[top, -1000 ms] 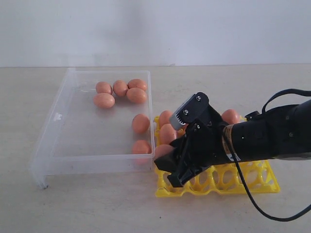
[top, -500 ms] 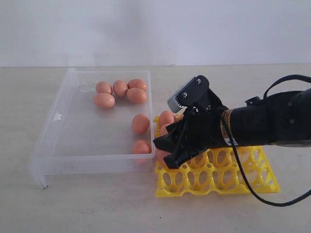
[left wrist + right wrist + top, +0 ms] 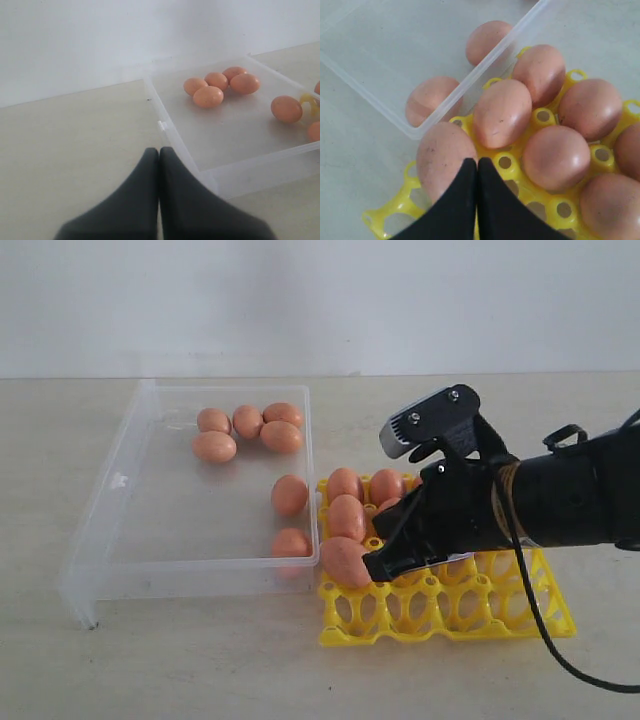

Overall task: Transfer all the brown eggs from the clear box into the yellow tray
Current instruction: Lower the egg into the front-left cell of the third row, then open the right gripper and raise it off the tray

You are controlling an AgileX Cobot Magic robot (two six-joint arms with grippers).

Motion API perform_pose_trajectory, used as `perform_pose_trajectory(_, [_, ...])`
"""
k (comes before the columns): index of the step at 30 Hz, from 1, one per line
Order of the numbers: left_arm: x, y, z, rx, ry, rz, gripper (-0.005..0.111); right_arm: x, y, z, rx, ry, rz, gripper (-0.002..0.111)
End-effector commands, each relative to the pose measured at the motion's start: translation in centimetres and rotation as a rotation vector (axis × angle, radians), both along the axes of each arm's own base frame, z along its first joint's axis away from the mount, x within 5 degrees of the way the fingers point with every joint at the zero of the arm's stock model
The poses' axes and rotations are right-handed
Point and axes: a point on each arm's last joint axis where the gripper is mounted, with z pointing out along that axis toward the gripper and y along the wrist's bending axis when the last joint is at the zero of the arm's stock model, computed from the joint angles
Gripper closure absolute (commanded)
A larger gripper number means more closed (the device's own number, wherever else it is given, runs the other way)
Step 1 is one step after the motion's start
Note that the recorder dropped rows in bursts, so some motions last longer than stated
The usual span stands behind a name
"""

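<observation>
The clear box (image 3: 190, 575) on the left holds several brown eggs: a cluster at its back (image 3: 247, 421) and two by its right wall (image 3: 289, 495). Beside it, the yellow tray (image 3: 450, 610) carries several eggs in its left cups; the nearest one is (image 3: 345, 560). My right gripper (image 3: 380, 565) hovers shut and empty just right of that egg. In the right wrist view its tips (image 3: 478, 162) sit over the tray (image 3: 540, 117), next to the same egg (image 3: 442, 155). My left gripper (image 3: 159, 150) is shut and empty over the table beside the box (image 3: 250, 165).
The right arm's black body and cable (image 3: 560, 505) hang over the back right of the tray. Front cups of the tray (image 3: 400, 615) stand empty. Pale tabletop (image 3: 200, 670) surrounds both containers; a white wall rises behind.
My right gripper has lifted off the tray's front-left corner and pulled back to the right. The egg it was over now rests uncovered in a left-column cup.
</observation>
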Motion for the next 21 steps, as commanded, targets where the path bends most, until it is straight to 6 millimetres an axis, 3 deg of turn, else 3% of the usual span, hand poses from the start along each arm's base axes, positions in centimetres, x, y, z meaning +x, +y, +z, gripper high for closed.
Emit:
perform_pose_trajectory(1, [0.0,0.0,0.1,-0.017,-0.014,-0.001,0.111,-0.2,-0.1,-0.2,-0.009,0.012,-0.008,0.109])
perform_pose_trajectory(6, [0.0,0.0,0.1,-0.017,-0.014,-0.001,0.111,-0.2,-0.1,-0.4,-0.014,0.018,-0.006,0.109])
perform_pose_trajectory(12, [0.0,0.0,0.1,-0.017,-0.014,-0.001,0.111,-0.3,0.6,-2.5,-0.035,0.063,0.106,0.109])
perform_pose_trajectory(21, [0.0,0.0,0.1,-0.017,-0.014,-0.001,0.111,-0.3,0.8,-4.2,-0.049,0.120,0.116,0.109])
